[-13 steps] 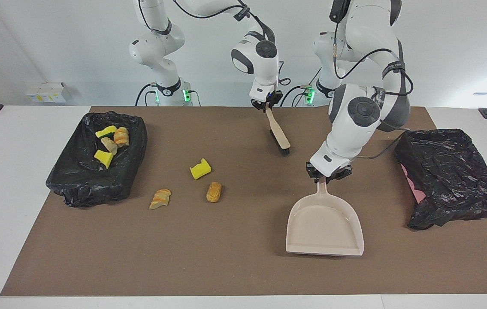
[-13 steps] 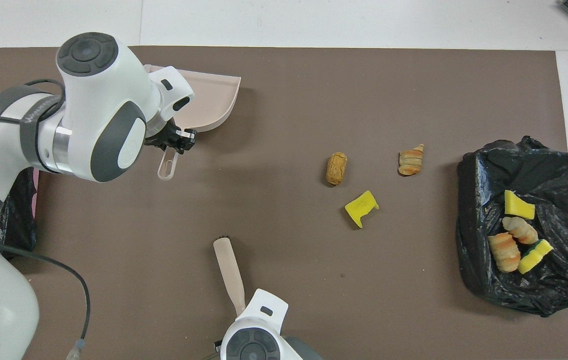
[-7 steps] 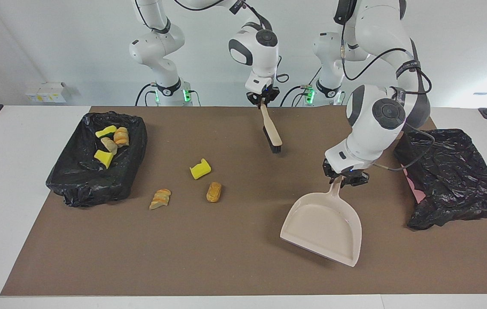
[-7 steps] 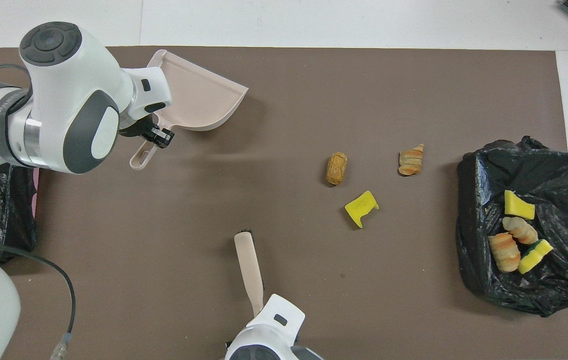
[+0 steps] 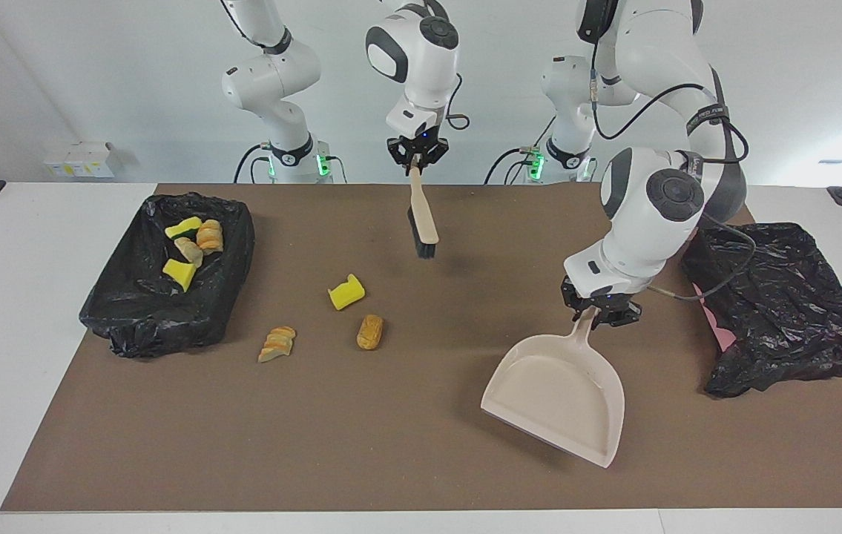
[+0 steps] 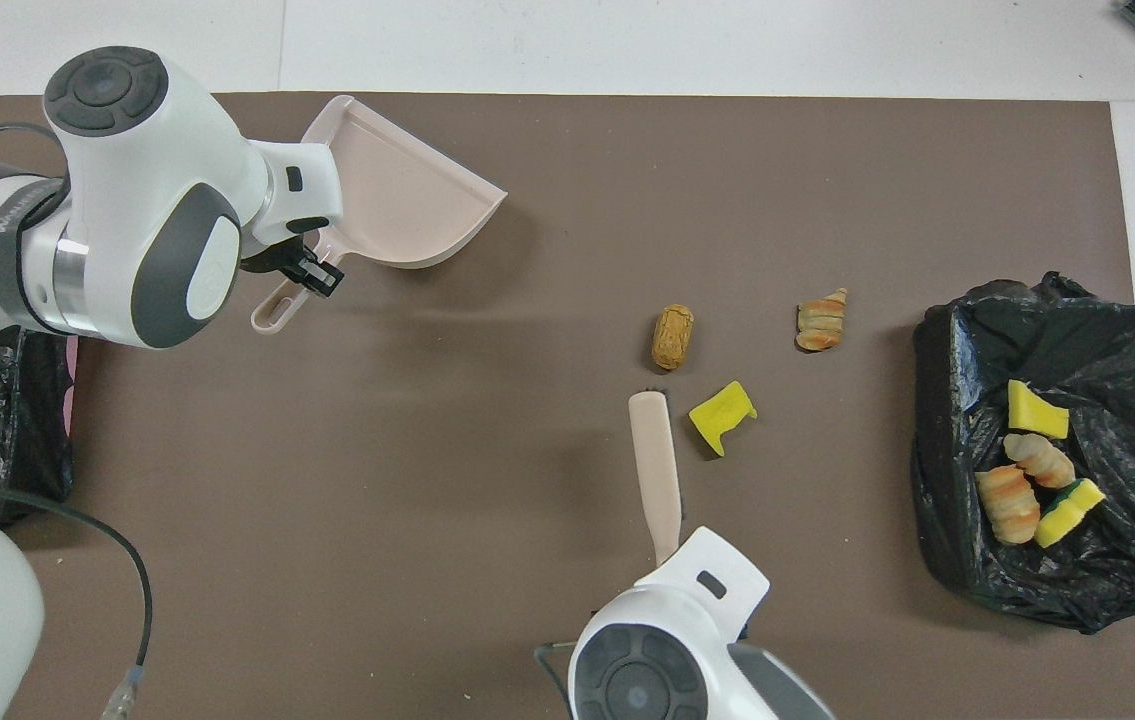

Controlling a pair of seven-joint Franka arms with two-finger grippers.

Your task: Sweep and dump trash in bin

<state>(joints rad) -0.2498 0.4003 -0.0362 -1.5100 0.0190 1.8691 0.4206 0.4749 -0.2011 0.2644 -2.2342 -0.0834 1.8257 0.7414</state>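
Note:
Three pieces of trash lie on the brown mat: a yellow sponge chunk [image 5: 346,292] [image 6: 721,415], a tan roll [image 5: 370,331] [image 6: 673,336] and a striped bread piece [image 5: 277,344] [image 6: 821,320]. Several more pieces [image 5: 191,248] [image 6: 1032,470] lie in the black-bagged bin [image 5: 161,311] [image 6: 1047,585] at the right arm's end. My right gripper [image 5: 415,165] is shut on the handle of a beige brush [image 5: 423,222] [image 6: 654,470], which hangs bristles-down in the air close to the sponge chunk. My left gripper [image 5: 594,314] [image 6: 310,275] is shut on the handle of the beige dustpan [image 5: 554,393] [image 6: 407,200], which is tilted over the mat.
A second bin lined with a black bag [image 5: 784,304] [image 6: 17,440] stands at the left arm's end of the table, beside the left arm. White table [image 5: 12,334] borders the mat.
The right gripper has lifted the brush and carried it toward the right arm's end, close to the loose trash. The left gripper has shifted and turned the dustpan at an angle.

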